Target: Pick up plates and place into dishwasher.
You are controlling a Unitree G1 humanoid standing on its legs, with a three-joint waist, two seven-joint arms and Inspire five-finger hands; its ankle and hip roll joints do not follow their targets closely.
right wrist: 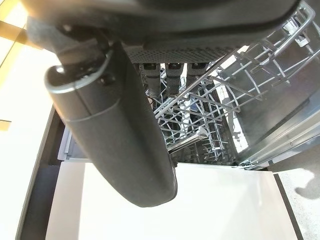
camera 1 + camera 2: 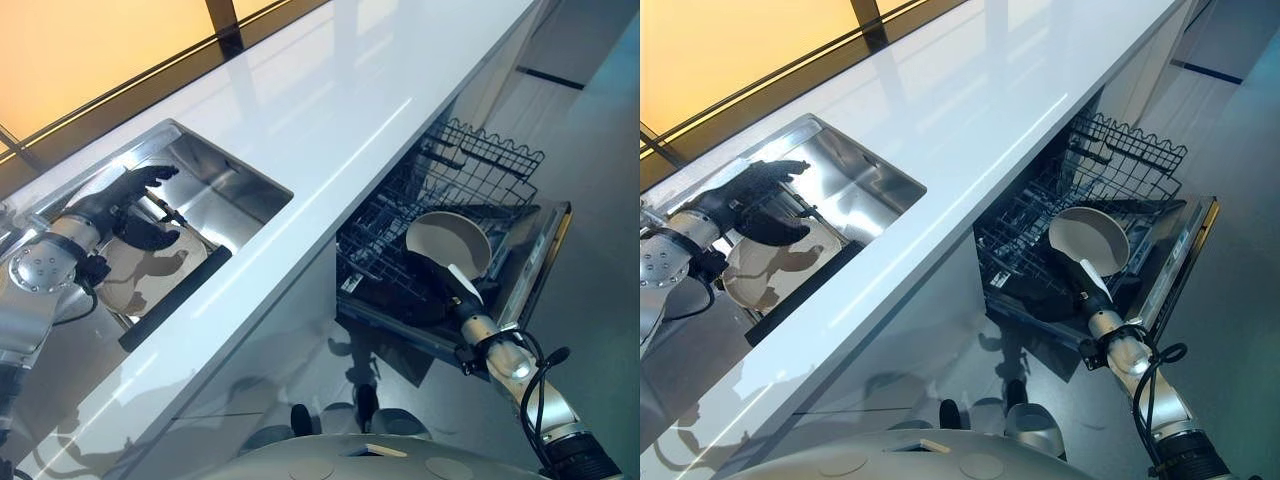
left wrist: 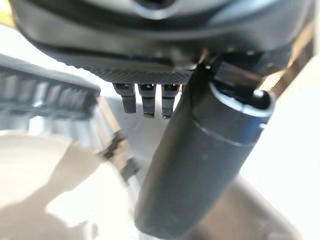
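Already the right hand (image 2: 462,284) is open beside 1 plate (image 2: 447,243) in the rack (image 2: 470,165); left hand (image 2: 125,205) relaxed over the sink (image 2: 235,190).

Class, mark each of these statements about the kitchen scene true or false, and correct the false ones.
1. The right hand is open beside a plate at the dishwasher rack. True.
2. The dishwasher rack is pushed in and shut. False: it is pulled out.
3. The left hand is over the sink. True.
4. The left hand grips a plate. False: its fingers are relaxed above the plate in the sink.
5. The counter is black. False: it is white.
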